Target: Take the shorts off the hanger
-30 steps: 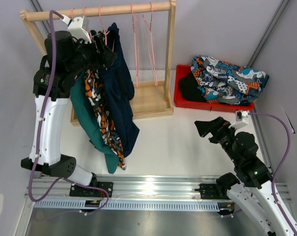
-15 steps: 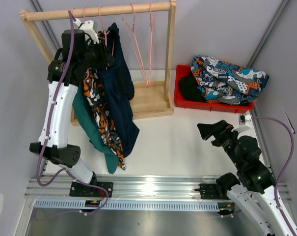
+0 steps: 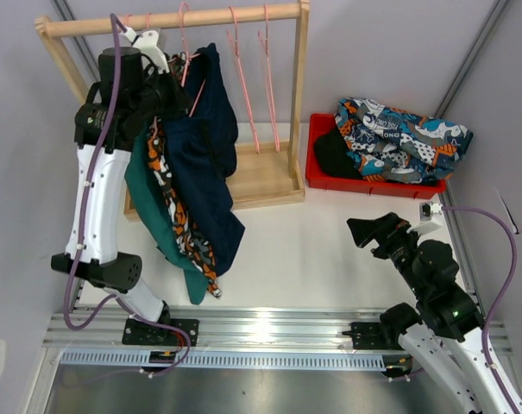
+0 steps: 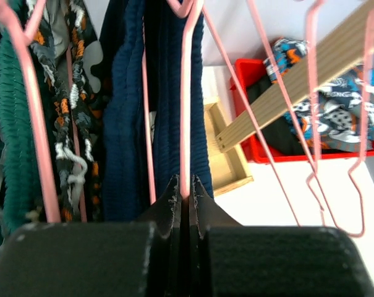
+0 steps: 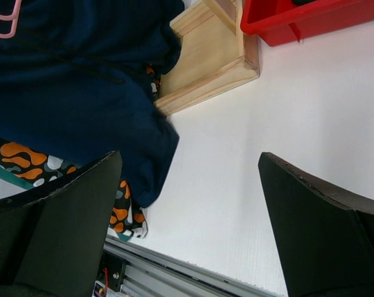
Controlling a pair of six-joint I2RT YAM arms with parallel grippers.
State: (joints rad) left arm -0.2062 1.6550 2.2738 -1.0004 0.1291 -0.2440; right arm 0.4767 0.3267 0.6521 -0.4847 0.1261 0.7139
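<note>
Hand of left arm (image 4: 187,187) tight on pink hanger (image 4: 185,93) against navy shorts (image 4: 168,124)

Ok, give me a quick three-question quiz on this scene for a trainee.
1. True or false: the left tool is shut on a pink hanger.
2. How many pairs of shorts hang on the wooden rack? A) one B) three C) five
3. Fill in: the right tool is ____, holding nothing.
Key: 1 true; 2 B; 3 open.
</note>
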